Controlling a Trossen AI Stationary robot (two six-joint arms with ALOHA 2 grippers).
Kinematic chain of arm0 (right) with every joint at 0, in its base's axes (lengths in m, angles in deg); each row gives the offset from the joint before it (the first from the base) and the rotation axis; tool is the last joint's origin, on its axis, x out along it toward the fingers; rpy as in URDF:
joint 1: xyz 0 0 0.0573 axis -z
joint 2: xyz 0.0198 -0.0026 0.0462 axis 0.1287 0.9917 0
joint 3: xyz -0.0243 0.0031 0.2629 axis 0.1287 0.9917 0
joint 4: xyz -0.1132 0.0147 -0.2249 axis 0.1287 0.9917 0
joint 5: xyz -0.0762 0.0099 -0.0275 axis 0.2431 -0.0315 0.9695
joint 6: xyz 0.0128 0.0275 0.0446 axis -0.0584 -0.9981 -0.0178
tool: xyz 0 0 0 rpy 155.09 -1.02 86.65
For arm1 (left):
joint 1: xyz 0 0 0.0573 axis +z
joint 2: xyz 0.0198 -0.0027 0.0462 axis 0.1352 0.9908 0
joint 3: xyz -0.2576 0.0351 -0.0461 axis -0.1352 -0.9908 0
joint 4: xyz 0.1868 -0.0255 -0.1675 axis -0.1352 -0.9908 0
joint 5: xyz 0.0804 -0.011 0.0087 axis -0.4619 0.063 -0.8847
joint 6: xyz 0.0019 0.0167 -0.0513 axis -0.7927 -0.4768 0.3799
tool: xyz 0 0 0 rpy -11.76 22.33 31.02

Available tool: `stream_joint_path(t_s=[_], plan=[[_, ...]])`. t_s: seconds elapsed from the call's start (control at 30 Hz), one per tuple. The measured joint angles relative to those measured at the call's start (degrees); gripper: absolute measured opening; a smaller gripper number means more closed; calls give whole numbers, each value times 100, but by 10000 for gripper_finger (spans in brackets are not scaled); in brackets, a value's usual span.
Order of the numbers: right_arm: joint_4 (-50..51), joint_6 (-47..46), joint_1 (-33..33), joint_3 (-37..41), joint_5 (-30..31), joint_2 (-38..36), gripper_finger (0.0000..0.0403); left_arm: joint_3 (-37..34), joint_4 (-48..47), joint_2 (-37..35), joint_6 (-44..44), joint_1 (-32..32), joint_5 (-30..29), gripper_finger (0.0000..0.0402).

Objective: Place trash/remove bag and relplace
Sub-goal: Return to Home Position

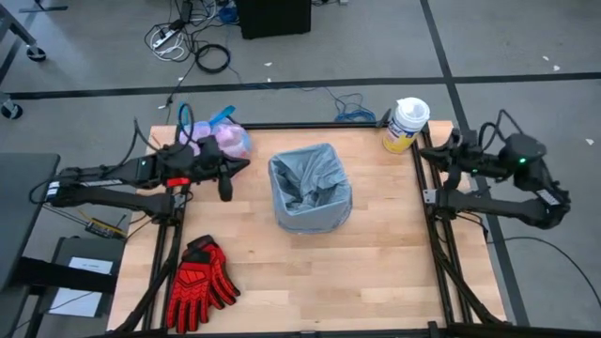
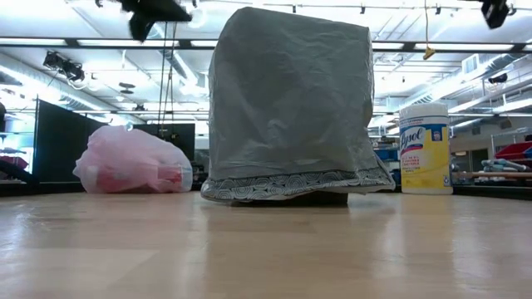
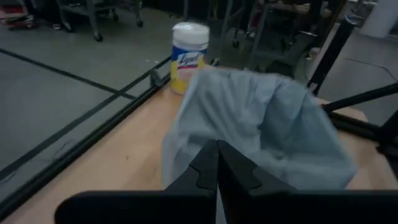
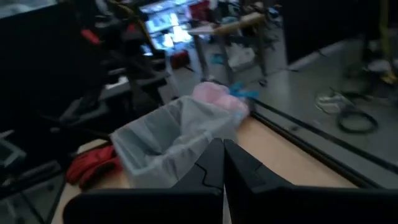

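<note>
From where I stand the job looks all but done. The bin (image 1: 310,192) sits mid-table, lined with the grey-blue liner (image 1: 302,178). It is opaque, crinkled plastic, folded over the rim and draped down the walls to a patterned hem near the wood.

The old pink bag (image 1: 228,141) lies on the table at ten o'clock from the bin. It is a thin, see-through, bulging lump with blue ties, and something red shows through its film.

The left gripper (image 3: 217,149) hovers just beside the bin at nine o'clock, clenched on nothing. The right gripper (image 4: 222,146) hangs well apart at three o'clock, likewise clenched and empty. What is left, I judge, is only for the arms to park.
</note>
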Motion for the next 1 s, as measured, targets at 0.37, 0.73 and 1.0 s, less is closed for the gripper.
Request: stream_joint_path(t_s=[0.37, 0.73, 1.0], plan=[[-1775, 562, 0, 1773, -309, -381, 0, -2059, 518, -2053, 202, 278, 285, 8], [-2525, 681, 0, 2526, -612, -381, 0, -3354, 1171, -2507, 182, 277, 843, 2], [-2403, 1262, 0, 2526, -318, -919, 0, -3913, 1850, -2594, 150, 278, 1062, 1]])
